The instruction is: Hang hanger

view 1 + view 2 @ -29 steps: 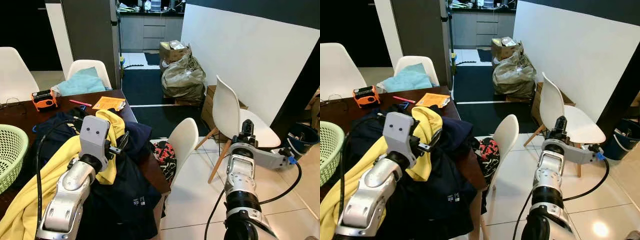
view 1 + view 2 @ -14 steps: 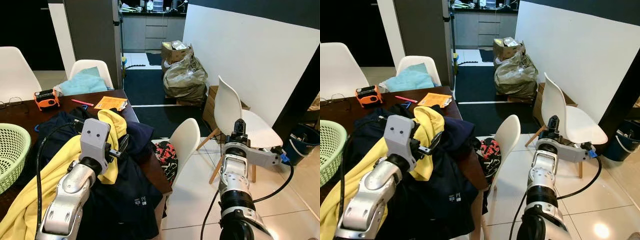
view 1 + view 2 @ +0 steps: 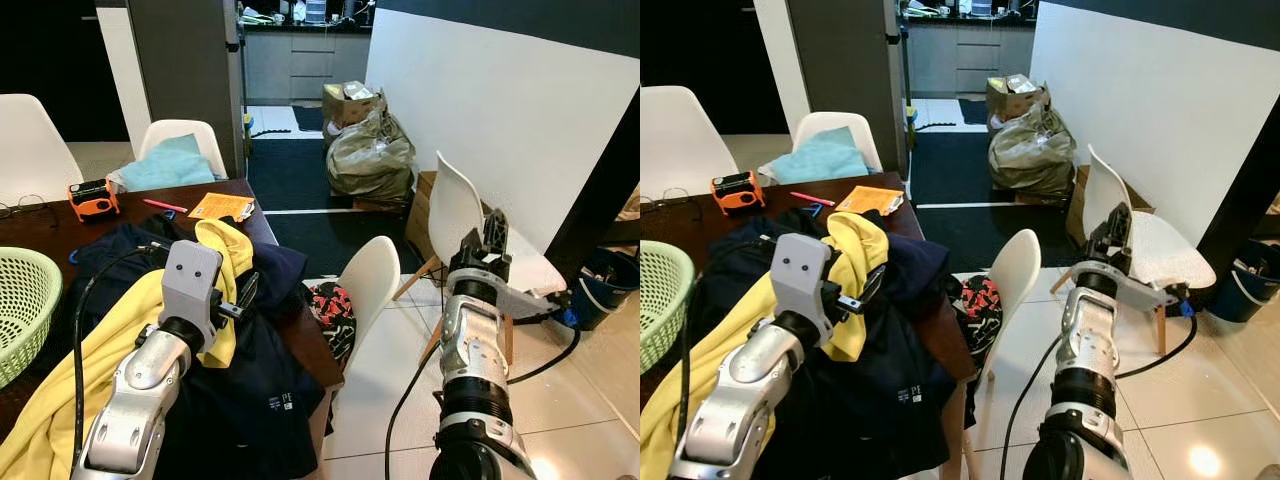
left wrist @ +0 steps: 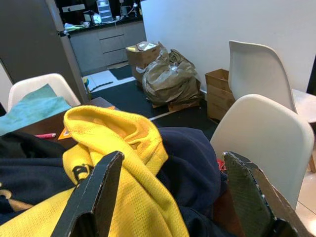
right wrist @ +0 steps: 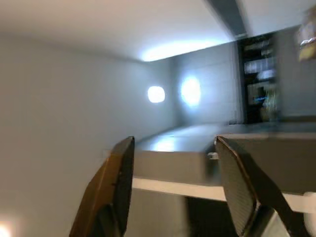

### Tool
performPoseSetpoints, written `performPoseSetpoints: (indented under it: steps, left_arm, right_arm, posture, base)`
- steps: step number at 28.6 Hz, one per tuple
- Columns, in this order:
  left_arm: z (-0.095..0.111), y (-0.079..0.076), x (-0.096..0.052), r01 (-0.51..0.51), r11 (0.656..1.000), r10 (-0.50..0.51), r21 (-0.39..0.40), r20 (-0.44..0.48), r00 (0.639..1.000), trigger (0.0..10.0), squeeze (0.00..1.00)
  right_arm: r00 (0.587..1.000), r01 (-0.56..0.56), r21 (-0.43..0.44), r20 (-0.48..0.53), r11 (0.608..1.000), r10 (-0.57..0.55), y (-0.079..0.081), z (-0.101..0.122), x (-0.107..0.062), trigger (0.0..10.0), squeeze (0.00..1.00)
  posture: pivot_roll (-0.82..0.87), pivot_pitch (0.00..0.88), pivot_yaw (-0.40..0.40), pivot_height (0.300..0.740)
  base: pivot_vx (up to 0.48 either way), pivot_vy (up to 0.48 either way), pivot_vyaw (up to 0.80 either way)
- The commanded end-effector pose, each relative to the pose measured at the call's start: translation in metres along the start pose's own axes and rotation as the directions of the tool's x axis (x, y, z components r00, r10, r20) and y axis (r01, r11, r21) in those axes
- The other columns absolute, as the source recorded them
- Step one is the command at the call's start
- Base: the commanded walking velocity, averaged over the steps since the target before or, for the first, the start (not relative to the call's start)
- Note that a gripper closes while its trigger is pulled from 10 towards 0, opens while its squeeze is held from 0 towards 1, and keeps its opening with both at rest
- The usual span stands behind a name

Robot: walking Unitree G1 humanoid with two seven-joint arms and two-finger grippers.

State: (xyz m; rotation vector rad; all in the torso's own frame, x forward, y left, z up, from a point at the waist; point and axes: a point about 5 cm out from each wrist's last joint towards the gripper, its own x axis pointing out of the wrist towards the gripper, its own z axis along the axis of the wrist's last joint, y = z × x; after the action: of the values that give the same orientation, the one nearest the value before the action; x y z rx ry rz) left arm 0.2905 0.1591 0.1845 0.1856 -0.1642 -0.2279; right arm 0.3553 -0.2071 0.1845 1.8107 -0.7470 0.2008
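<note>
From the head camera, the left pincer point(image 3: 243, 292) hovers over the yellow garment point(image 3: 228, 262) heaped on dark clothes point(image 3: 262, 385) on the desk point(image 3: 45, 232), while the right pincer point(image 3: 489, 232) points up beside a white chair point(image 3: 462, 215). Left wrist view: fingers point(image 4: 94, 195) spread wide, yellow garment just below, empty. Right wrist view: fingers point(image 5: 111, 185) spread, blurred wall ahead. I cannot make out any hanger.
</note>
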Motion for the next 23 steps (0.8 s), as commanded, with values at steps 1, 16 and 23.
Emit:
performPoseSetpoints:
  steps: [1, 16, 23]
  left_arm:
    - [-0.002, -0.002, -0.001, 0.015, 1.000, -0.015, 0.011, -0.013, 1.000, 10.0, 0.00]
    - [-0.004, -0.002, -0.002, 0.021, 1.000, -0.020, 0.021, -0.026, 0.999, 10.0, 0.00]
    - [-0.004, -0.003, 0.000, 0.019, 0.999, -0.018, 0.025, -0.024, 1.000, 10.0, 0.00]
  right_arm:
    - [0.994, -0.104, 0.067, -0.032, 0.992, 0.106, 0.010, -0.004, -0.004, 10.0, 0.00]
    - [0.948, 0.153, -0.487, -0.172, 0.860, -0.266, -0.034, -0.015, -0.013, 10.0, 0.00]
    - [0.939, 0.128, -0.553, -0.199, 0.823, -0.280, -0.036, -0.022, -0.012, 10.0, 0.00]
  posture:
    - [0.13, 0.000, -0.045, 0.740]
    - [0.14, 0.000, -0.044, 0.740]
    - [0.14, 0.000, -0.046, 0.740]
  base:
    - [0.000, 0.000, 0.00]
    - [0.000, 0.000, 0.00]
    - [0.000, 0.000, 0.00]
